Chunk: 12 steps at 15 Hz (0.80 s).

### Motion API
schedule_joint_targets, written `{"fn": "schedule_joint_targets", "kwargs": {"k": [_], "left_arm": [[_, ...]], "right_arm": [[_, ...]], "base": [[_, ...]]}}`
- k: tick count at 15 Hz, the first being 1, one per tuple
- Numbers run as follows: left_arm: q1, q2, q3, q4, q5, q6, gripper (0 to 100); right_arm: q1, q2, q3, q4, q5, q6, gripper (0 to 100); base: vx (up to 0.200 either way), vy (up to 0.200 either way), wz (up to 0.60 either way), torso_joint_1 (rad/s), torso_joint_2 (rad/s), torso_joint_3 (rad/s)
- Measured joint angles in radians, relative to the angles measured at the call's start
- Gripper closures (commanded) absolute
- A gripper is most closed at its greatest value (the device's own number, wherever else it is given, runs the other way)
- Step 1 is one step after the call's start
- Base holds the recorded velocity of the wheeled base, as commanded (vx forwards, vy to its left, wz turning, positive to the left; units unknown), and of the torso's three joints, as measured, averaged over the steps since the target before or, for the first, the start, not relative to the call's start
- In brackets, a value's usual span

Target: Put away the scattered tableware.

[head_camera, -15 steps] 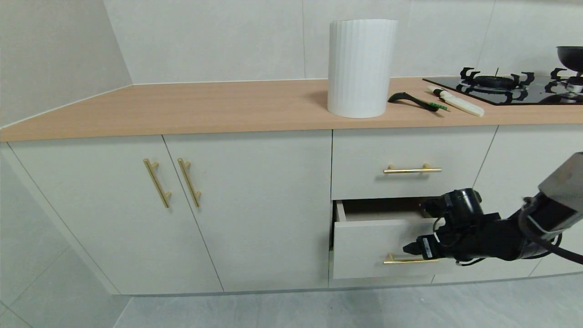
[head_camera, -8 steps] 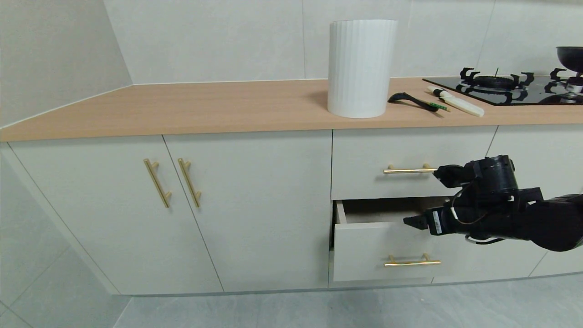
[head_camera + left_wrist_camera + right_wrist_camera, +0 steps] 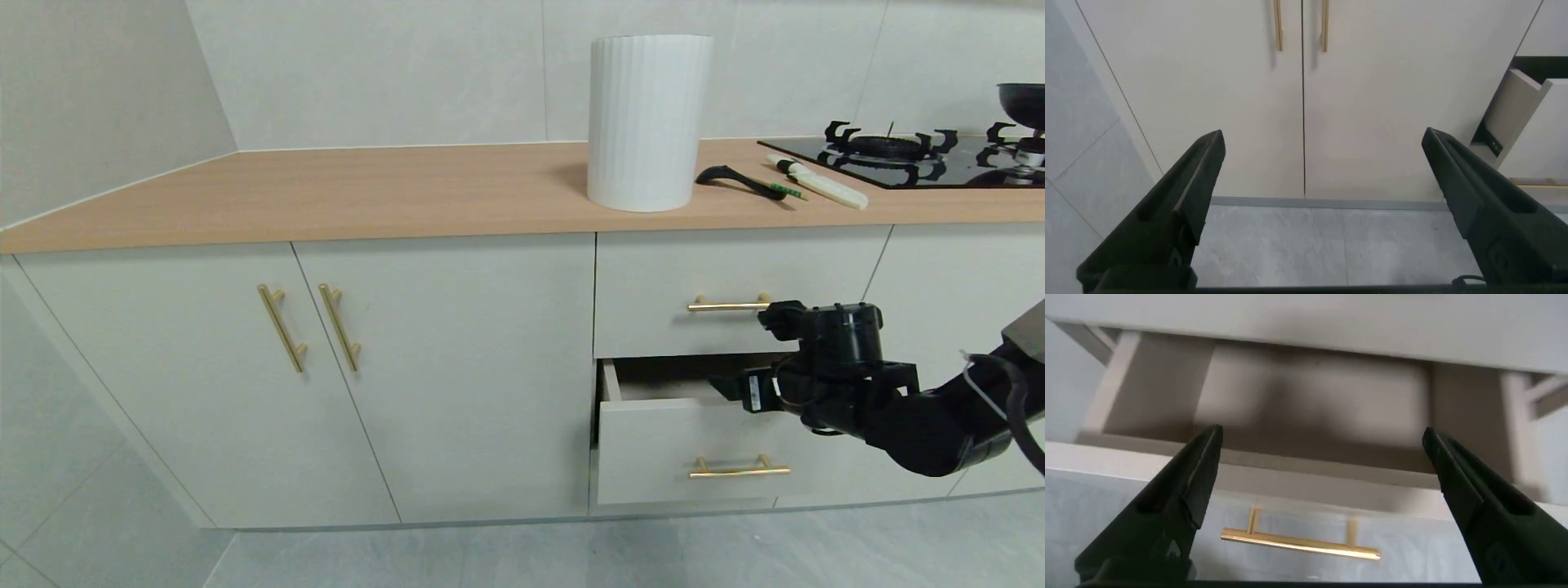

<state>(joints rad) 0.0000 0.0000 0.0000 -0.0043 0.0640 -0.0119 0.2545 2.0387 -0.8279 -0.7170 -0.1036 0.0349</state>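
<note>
On the wooden counter point(image 3: 367, 192) a black ladle point(image 3: 735, 180) and a white knife point(image 3: 820, 186) lie side by side, right of a tall white ribbed holder point(image 3: 647, 122). Below them the lower drawer point(image 3: 678, 441) stands partly pulled out, and its inside point(image 3: 1315, 400) looks bare. My right gripper point(image 3: 731, 384) point(image 3: 1319, 469) hovers open at the drawer's top front edge, above the gold handle point(image 3: 1300, 543), holding nothing. My left gripper point(image 3: 1319, 175) is open and empty, low before the cabinet doors point(image 3: 1372, 98).
A gas hob point(image 3: 898, 155) with a dark pot point(image 3: 1024, 98) occupies the counter's right end. The upper drawer point(image 3: 735, 286) is closed. Two cabinet doors with gold handles point(image 3: 310, 327) stand on the left. Grey floor tiles point(image 3: 1315, 245) lie below.
My right gripper has risen from the lower drawer's gold handle to the drawer's open top edge and shifted slightly left. The drawer stays partly open.
</note>
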Motion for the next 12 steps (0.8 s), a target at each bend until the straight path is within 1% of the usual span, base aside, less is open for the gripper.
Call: {"fn": "schedule_joint_targets", "kwargs": {"k": [7,12], "left_arm": [[0.0,0.0,0.0,0.0,0.0,0.0,0],[0.0,0.0,0.0,0.0,0.0,0.0,0]], "right_arm": [[0.001,0.08,-0.019,-0.014,-0.01,0.021,0],[0.001,0.076,-0.014,0.041,-0.009,0.022,0]], "base": [[0.0,0.0,0.0,0.0,0.0,0.0],[0.0,0.0,0.0,0.0,0.0,0.0]]}}
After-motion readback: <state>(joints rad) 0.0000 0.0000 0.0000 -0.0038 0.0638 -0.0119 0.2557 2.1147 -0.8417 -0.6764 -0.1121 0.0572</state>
